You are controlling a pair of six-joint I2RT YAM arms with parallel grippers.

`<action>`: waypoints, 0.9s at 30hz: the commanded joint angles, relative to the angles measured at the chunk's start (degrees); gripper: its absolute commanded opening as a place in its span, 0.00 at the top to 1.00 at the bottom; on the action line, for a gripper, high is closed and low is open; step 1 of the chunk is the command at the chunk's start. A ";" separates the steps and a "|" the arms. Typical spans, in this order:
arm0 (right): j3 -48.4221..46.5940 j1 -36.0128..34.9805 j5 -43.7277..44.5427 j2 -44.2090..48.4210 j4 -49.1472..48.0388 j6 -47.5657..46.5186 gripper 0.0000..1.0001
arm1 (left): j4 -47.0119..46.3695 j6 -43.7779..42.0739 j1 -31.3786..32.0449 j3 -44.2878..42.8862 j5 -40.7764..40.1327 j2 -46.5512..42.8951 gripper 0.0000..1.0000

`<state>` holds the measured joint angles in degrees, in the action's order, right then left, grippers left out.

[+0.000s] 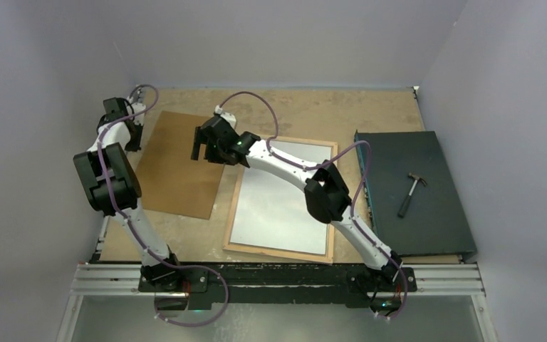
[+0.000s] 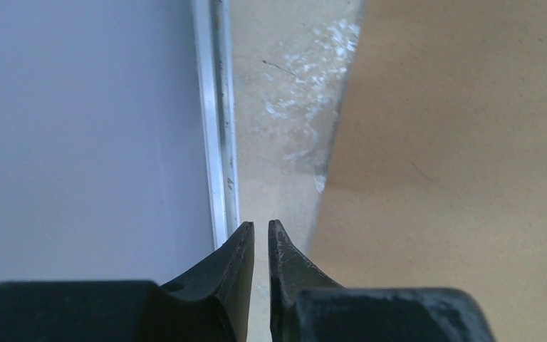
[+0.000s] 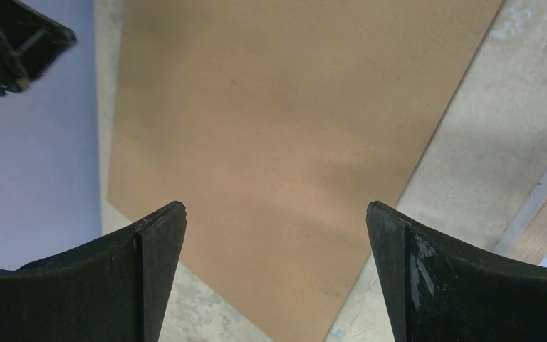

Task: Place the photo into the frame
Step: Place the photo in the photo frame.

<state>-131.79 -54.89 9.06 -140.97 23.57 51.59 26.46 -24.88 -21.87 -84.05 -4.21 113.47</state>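
The frame (image 1: 278, 252) lies back-up in the middle of the bench (image 1: 370, 114). A white sheet, which I take for the photo (image 1: 278, 206) face down, already fills it. The brown board (image 1: 178, 171) rests outside, to its left. By the board's far-left corner the left pincer (image 2: 261, 226) is nearly closed on nothing. The right pincer (image 3: 276, 206) gapes wide and empty over the board.

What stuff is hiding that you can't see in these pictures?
Top view: the right arm covers the frame's far-left corner.
Top view: the pale sheet in the frame shows no image, so photo or not is unclear.
Wrist views: the brown board runs past the edges.
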 commanded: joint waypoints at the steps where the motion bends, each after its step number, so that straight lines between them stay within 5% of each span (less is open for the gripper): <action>1: 3.36 -0.89 1.54 1.46 0.84 1.48 0.01 | -5.37 2.08 -0.55 0.33 -3.33 1.77 0.90; 19: 7.11 -1.43 3.25 -2.21 0.53 5.51 0.01 | -6.81 1.40 -0.07 5.66 -0.41 5.40 0.94; 27: 6.47 -0.94 -3.73 -3.60 -1.92 9.03 0.01 | -4.21 -1.28 0.61 11.25 4.94 3.51 0.99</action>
<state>-125.49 -55.92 9.26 -143.31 23.03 57.54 16.53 -24.71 -21.76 -77.97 -5.32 116.64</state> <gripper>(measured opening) 0.987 0.022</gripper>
